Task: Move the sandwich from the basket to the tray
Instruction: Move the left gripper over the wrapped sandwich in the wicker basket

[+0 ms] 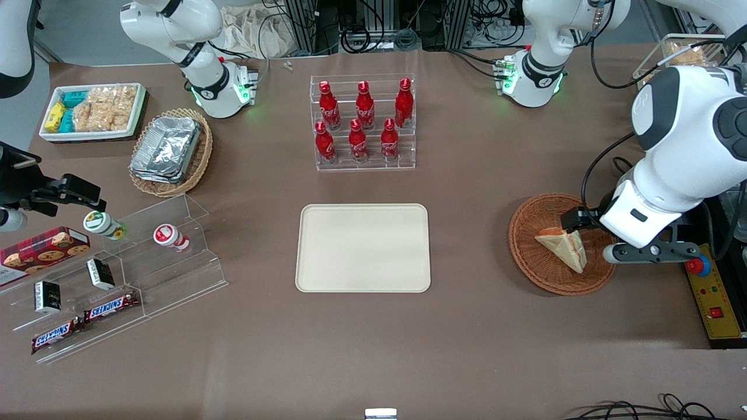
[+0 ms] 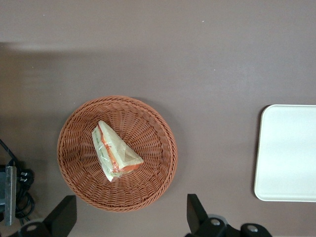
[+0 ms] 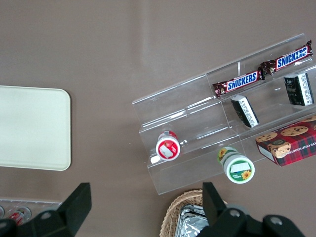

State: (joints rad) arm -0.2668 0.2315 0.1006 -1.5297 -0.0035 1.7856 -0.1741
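The sandwich (image 1: 563,248) lies in the round reddish-brown basket (image 1: 528,256) toward the working arm's end of the table. It is a wrapped wedge with red and green filling, also in the left wrist view (image 2: 114,150), inside the basket (image 2: 158,133). My left gripper (image 1: 583,224) hangs above the basket, over the rim farther from the tray. It is open and empty (image 2: 129,219), with its fingers (image 2: 197,215) spread wide. The cream-beige tray (image 1: 363,248) lies bare at the table's middle and shows in the left wrist view (image 2: 289,153).
A clear rack of red bottles (image 1: 363,122) stands farther from the camera than the tray. A yellow control box with a red button (image 1: 709,291) lies beside the basket. A tan oval basket of foil trays (image 1: 169,151), a white snack bin (image 1: 93,111) and an acrylic snack shelf (image 1: 117,274) lie toward the parked arm's end.
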